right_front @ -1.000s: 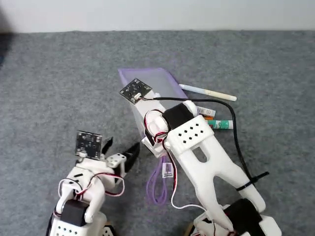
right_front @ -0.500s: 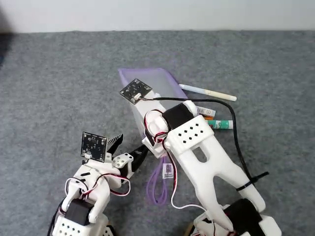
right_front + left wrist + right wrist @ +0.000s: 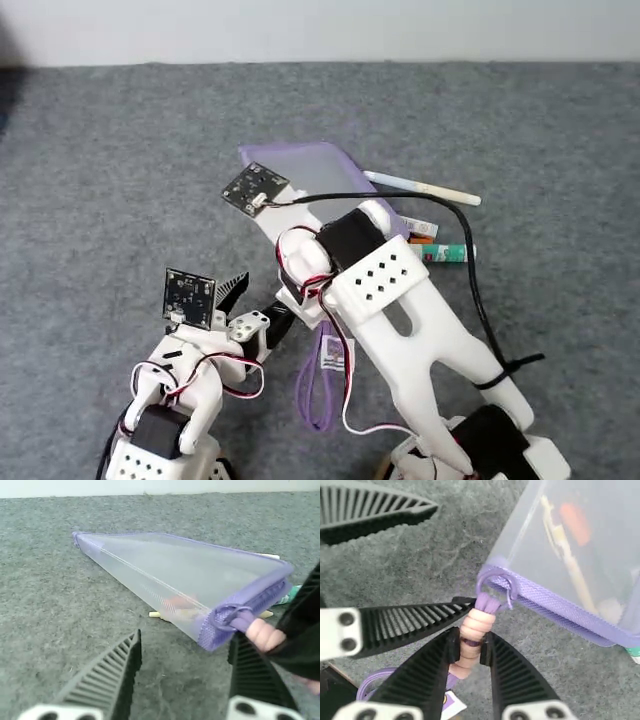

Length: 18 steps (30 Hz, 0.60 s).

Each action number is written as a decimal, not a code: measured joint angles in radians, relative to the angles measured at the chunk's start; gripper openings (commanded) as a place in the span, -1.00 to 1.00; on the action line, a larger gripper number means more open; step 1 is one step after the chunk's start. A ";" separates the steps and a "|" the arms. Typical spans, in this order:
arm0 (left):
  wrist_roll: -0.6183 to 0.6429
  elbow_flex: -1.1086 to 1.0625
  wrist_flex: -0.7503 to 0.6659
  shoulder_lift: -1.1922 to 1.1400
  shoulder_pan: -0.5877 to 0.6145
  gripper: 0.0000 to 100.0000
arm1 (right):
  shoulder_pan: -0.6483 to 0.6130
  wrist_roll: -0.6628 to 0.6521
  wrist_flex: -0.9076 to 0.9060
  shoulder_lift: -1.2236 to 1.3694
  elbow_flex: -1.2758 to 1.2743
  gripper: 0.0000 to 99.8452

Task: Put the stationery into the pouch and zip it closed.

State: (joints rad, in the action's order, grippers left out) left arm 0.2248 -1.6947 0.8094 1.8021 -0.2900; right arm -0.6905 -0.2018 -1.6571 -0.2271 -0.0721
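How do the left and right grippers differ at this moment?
The right gripper is shut on the pink pull; the left gripper is open and holds nothing. The right gripper has hold of the pouch through that pull, while the left gripper only faces the same corner. Both are black and ribbed, and both are at the pouch's zipper end.

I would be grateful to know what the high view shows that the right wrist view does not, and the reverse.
High view alone: the right arm's white body lying over the pouch, and the wall beyond the table. Right wrist view alone: the right gripper shut on the pink zipper pull. Both: the translucent purple pouch, the open left gripper and the grey table.
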 measured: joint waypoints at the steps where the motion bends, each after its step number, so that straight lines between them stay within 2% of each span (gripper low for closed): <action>1: 0.000 0.000 0.008 0.000 0.000 -0.47 | -0.002 0.000 -0.006 0.000 0.012 -0.98; 9: 0.000 0.000 0.038 0.000 -0.008 -0.47 | -0.080 0.000 -0.057 -0.002 0.064 -0.98; 14: -0.002 0.000 0.052 0.000 -0.005 -0.47 | -0.086 0.000 -0.057 -0.002 0.066 -0.98; 18: -0.020 0.000 0.117 0.000 0.063 -0.47 | -0.071 0.000 -0.057 -0.002 0.063 -0.98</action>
State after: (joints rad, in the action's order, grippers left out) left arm 0.2048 -1.6947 0.9260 1.8021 -0.2271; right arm -0.7610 -0.2018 -1.7139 -0.2286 -0.0092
